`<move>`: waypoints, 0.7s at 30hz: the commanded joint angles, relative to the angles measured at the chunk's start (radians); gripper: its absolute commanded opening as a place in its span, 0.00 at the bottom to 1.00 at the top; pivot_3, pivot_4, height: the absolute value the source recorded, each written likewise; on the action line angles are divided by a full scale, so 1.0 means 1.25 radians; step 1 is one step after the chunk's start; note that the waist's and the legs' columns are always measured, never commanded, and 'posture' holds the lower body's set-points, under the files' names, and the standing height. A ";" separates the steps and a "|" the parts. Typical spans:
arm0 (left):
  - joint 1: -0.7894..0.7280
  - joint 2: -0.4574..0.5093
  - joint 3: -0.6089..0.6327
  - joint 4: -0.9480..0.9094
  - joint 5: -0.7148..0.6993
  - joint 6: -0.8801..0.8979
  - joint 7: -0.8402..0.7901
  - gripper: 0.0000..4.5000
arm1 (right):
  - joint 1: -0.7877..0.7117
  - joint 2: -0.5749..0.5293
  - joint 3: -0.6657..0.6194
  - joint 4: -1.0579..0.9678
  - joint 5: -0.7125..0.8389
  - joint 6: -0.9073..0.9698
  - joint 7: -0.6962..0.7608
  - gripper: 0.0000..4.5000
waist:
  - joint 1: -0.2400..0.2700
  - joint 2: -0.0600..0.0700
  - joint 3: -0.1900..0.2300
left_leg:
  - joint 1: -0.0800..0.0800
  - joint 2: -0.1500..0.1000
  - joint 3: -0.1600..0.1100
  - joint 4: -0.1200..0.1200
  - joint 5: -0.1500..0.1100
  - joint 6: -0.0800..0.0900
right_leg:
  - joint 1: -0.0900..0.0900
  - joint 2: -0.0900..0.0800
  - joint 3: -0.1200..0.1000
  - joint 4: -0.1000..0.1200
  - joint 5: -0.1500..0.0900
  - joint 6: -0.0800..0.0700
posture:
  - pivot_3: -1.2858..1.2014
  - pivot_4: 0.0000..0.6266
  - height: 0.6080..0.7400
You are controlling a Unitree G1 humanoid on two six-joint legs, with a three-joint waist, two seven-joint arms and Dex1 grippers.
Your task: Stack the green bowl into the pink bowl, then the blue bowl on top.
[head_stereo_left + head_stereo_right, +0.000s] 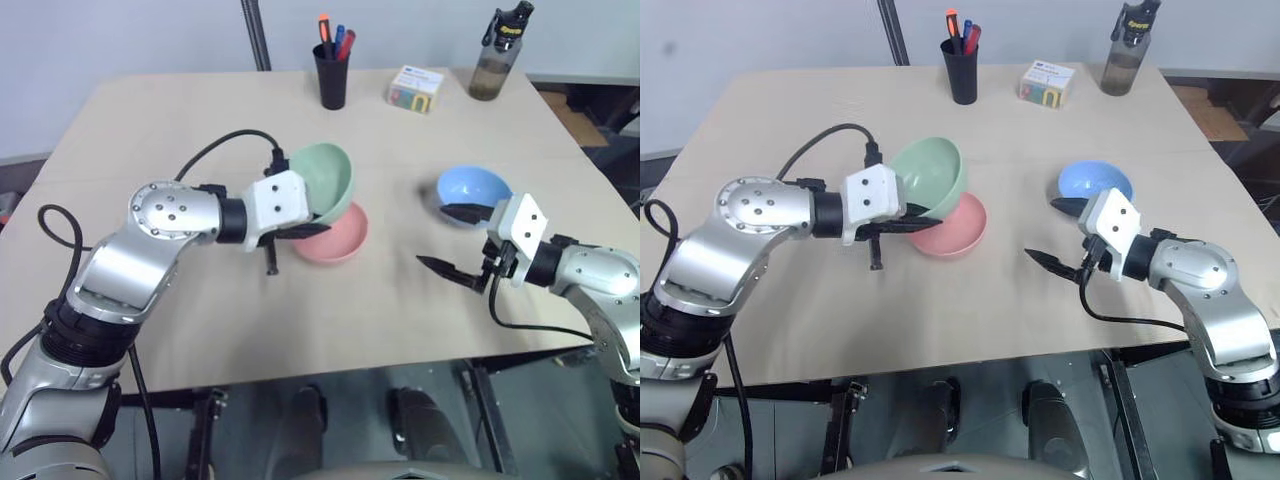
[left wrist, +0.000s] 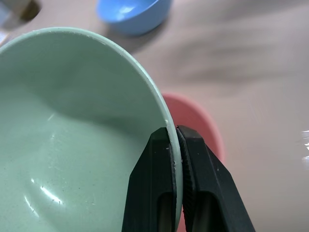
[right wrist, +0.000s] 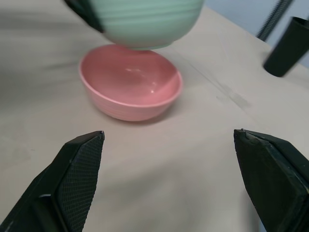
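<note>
We are holding the green bowl (image 1: 325, 180), rim pinched by our left gripper (image 2: 175, 159), tilted over the pink bowl (image 1: 335, 235) at frame centre, needing levelling and lowering, while our right gripper (image 1: 452, 240) is waiting spread wide beside the blue bowl (image 1: 473, 190).

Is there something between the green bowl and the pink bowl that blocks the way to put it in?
Nothing visible does. The left hand holds the green bowl by its rim, tilted, just above the pink bowl, whose inside is empty. The blue bowl sits apart, near the open right hand.

Green bowl (image 3: 145, 21) above pink bowl (image 3: 130, 89); right hand (image 3: 169, 186) fingers spread wide.
</note>
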 commanded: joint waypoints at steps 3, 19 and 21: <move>-0.031 -0.055 -0.009 0.043 0.027 -0.041 0.006 0.44 | 0.006 -0.022 -0.027 -0.023 -0.013 -0.011 -0.038 1.00 | 0.002 0.000 0.000 | -0.001 0.000 0.000 0.001 0.000 0.000 | 0.000 0.000 0.000 0.000 0.000 0.000 | 0.52 0.24 1.00; 0.289 -0.105 0.398 -0.099 -0.304 0.043 0.055 0.96 | -0.244 0.007 0.138 0.417 -0.217 -0.081 -0.095 1.00 | -0.003 0.000 0.000 | 0.000 0.000 0.001 0.001 0.000 0.000 | 0.000 0.000 0.002 0.001 0.003 0.001 | 0.52 0.24 1.00; 0.327 -0.105 0.420 -0.127 -0.303 0.040 0.080 1.00 | -0.264 0.009 0.149 0.462 -0.224 -0.095 -0.082 0.94 | 0.002 0.000 0.000 | 0.000 0.000 0.001 0.001 0.000 0.000 | 0.000 0.000 0.002 0.001 0.003 -0.001 | 0.52 0.24 1.00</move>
